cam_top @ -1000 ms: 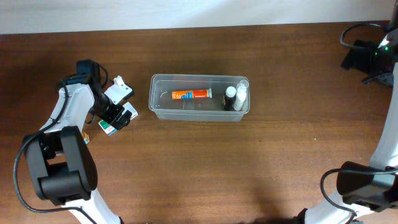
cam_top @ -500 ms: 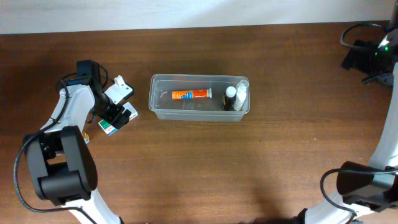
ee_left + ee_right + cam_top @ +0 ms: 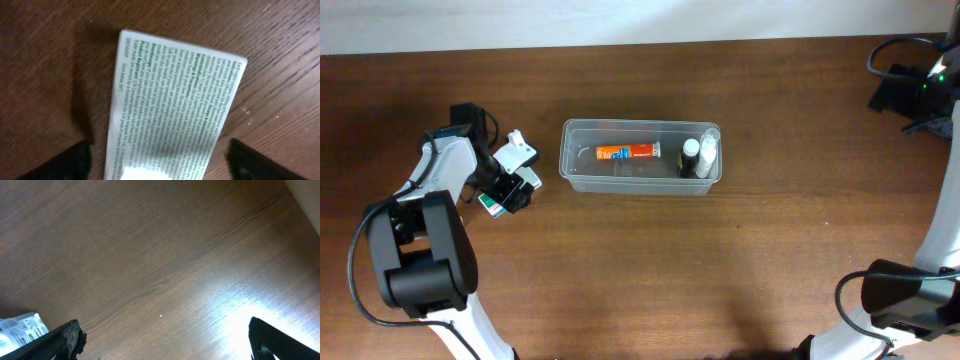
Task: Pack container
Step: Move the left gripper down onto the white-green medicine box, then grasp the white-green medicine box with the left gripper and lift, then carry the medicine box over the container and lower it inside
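Overhead: the container (image 3: 630,178) sits on the table (image 3: 650,270) at centre, slightly toward the far edge, long side running left to right. Inside it an orange tube (image 3: 628,152) lies lengthwise, with two small bottles (image 3: 690,157) at the right end. The left gripper (image 3: 513,185) is just left of the container, over a small white-and-green carton (image 3: 493,205) that lies flat on the wood, apart from the tub. Compared with a second ago, the left wrist has dropped a little toward the carton. Carton, container and contents are unmoved. The right arm (image 3: 920,95) is parked at the far right corner, same as before.

Left wrist: the carton's printed green-text face fills the middle, angled across the frame. One dark fingertip shows at each lower corner, left (image 3: 65,162) and right. The jaws are spread wide, straddling the carton with wood visible on both sides, and no grip has been taken.

Right wrist: bare wood grain with glare at lower right. The right gripper (image 3: 165,345) is spread wide and holds nothing. A scrap of something clear and pale shows at the lower left edge, too little of it to identify
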